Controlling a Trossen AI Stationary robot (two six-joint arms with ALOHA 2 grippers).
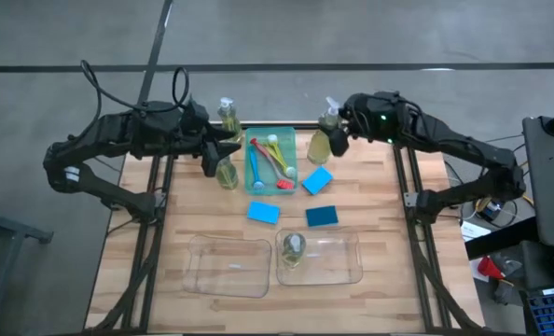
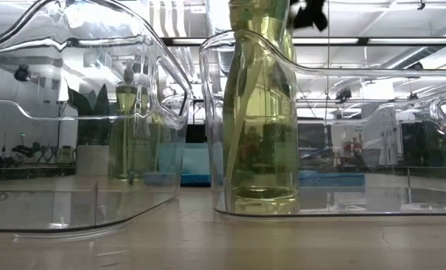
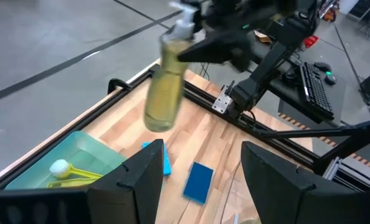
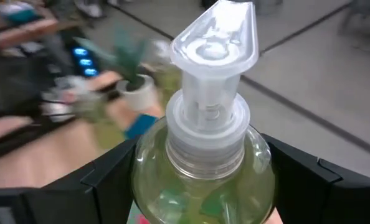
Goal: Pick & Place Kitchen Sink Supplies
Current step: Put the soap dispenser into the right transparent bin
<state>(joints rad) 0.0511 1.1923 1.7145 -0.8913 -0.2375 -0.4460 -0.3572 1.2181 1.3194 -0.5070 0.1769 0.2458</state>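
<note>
Item: one clear pump bottle of yellow-green liquid, which we find lifted above the table's far edge, beside the green tray, clamped in the right gripper. Left gripper: fingers spread, near another bottle.

Hidden and cut off
The bottle base is cropped in the right wrist view; the potted plant behind is blurred.
</note>
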